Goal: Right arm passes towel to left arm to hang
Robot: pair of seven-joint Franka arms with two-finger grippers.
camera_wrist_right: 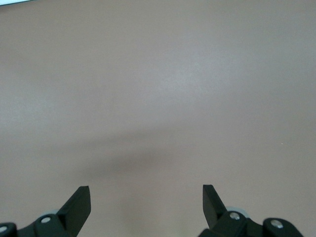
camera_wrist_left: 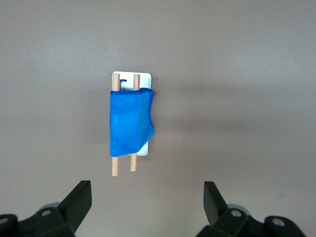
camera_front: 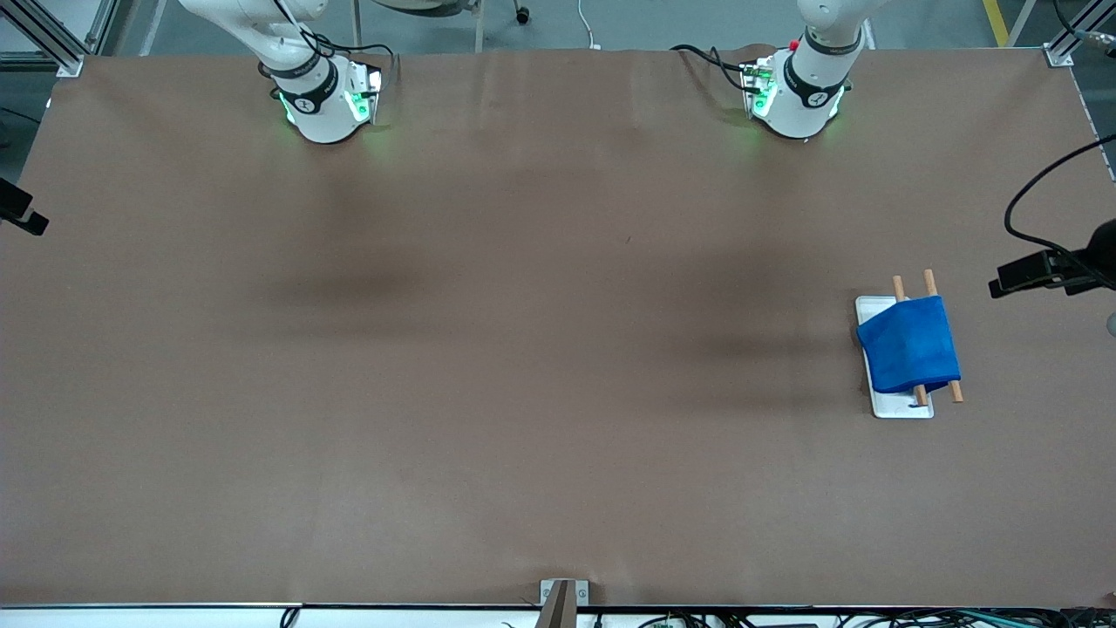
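The bright blue towel [camera_front: 908,347] hangs draped over two wooden rods [camera_front: 929,282] of a small rack with a white base [camera_front: 902,408], toward the left arm's end of the table. In the left wrist view the towel [camera_wrist_left: 129,121] covers most of the rods [camera_wrist_left: 115,167], and a small loop shows at one corner. My left gripper [camera_wrist_left: 147,197] hovers high over the table beside the rack, open and holding nothing. My right gripper [camera_wrist_right: 146,197] is open over bare brown table, also holding nothing. In the front view only the arms' bases and parts of the grippers show, the right arm [camera_front: 323,100] and the left arm [camera_front: 798,96].
My black left gripper, with its cable [camera_front: 1046,270], juts in at the left arm's end of the table, close to the rack. The tip of my black right gripper shows at the right arm's end. A small bracket [camera_front: 562,597] stands at the table's front edge.
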